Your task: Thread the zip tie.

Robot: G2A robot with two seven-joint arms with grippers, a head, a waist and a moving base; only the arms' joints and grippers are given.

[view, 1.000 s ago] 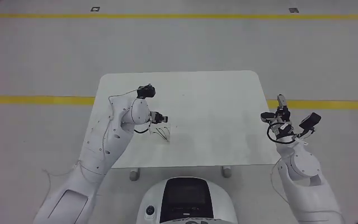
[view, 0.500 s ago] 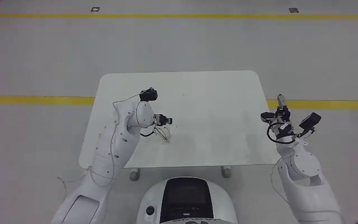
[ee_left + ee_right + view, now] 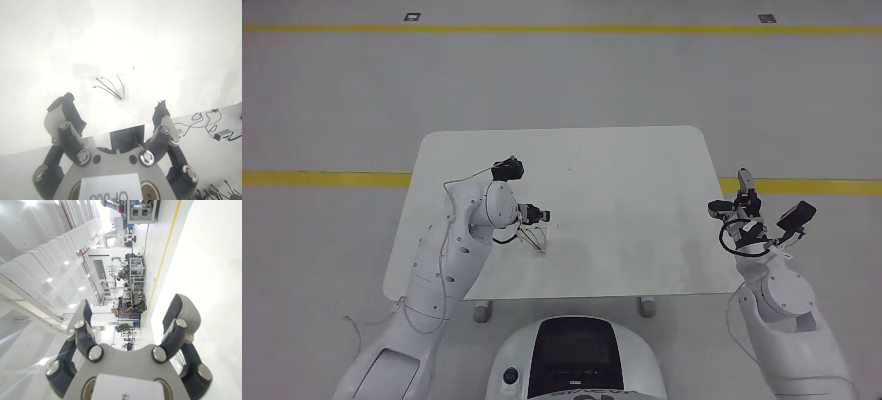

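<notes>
Several thin black zip ties (image 3: 111,88) lie fanned out on the white table (image 3: 622,180), their tails meeting at one point. In the top view the zip ties (image 3: 533,239) sit near the table's front left part. My left gripper (image 3: 115,107) hangs just above and slightly short of them, open, with nothing between its black-padded fingers (image 3: 66,108). From above, the left gripper (image 3: 539,213) is right beside the bundle. My right gripper (image 3: 132,309) is open and empty; the right gripper (image 3: 739,195) is held off the table's right edge.
The table's front edge runs close behind the left gripper. Cables and a small box (image 3: 223,134) lie on the floor below that edge. A yellow floor line (image 3: 322,178) passes under the table. The table (image 3: 170,47) is bare beyond the ties.
The left arm shifted a little to the right, bringing its gripper closer over the zip ties, then stopped. The right arm has stayed put.
</notes>
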